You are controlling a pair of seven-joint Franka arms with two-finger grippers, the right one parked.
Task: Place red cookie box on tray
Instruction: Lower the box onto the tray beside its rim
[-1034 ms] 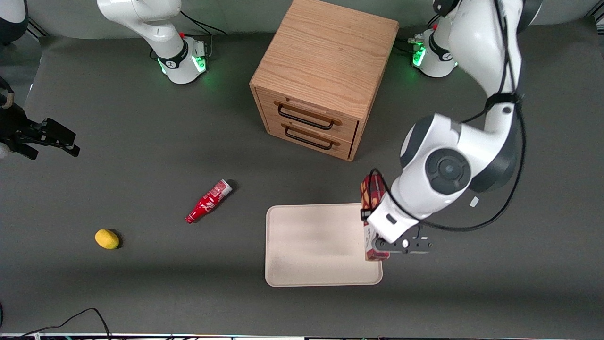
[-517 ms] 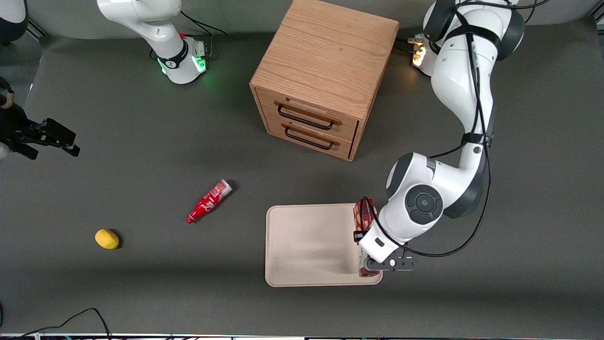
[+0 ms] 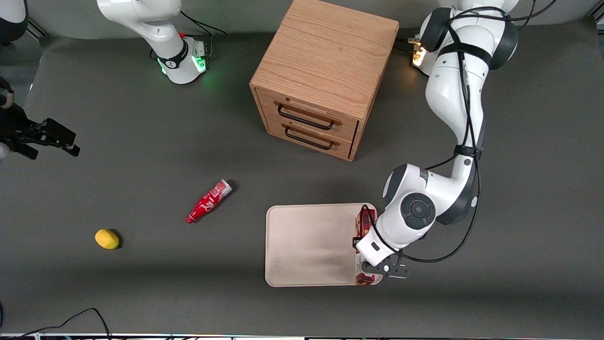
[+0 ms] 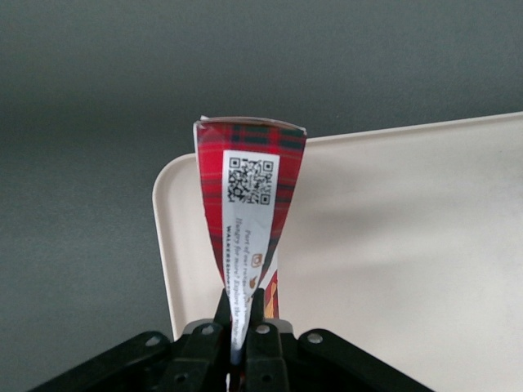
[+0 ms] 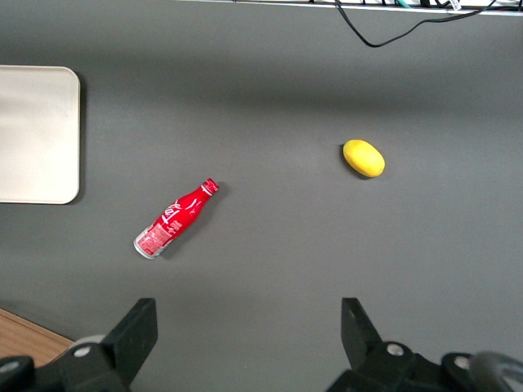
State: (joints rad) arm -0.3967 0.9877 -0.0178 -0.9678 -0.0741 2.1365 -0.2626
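The red cookie box [image 4: 249, 204] is a long, narrow carton in dark-red tartan with a white label carrying a QR code and small print; a tan cookie picture shows low on one side. The gripper [image 3: 373, 268] is clenched on the box, its two fingers [image 4: 221, 314] pressed close together on the label end. In the front view the box [image 3: 364, 222] lies lengthwise along the tray's [image 3: 306, 245] edge toward the working arm's end of the table, over the tray's surface just inside the rim.

A second ago the box hung higher and over the tray's outer edge; since then the arm has come down and carried it inward, so the box now sits low over the tray [image 4: 409, 237]. Half a second ago it was already nearly there.

The arm's wrist covers the box's middle in the front view, so only its two ends show. Whether the box touches the tray cannot be told. The fingers' lower parts are cut off in the wrist view.
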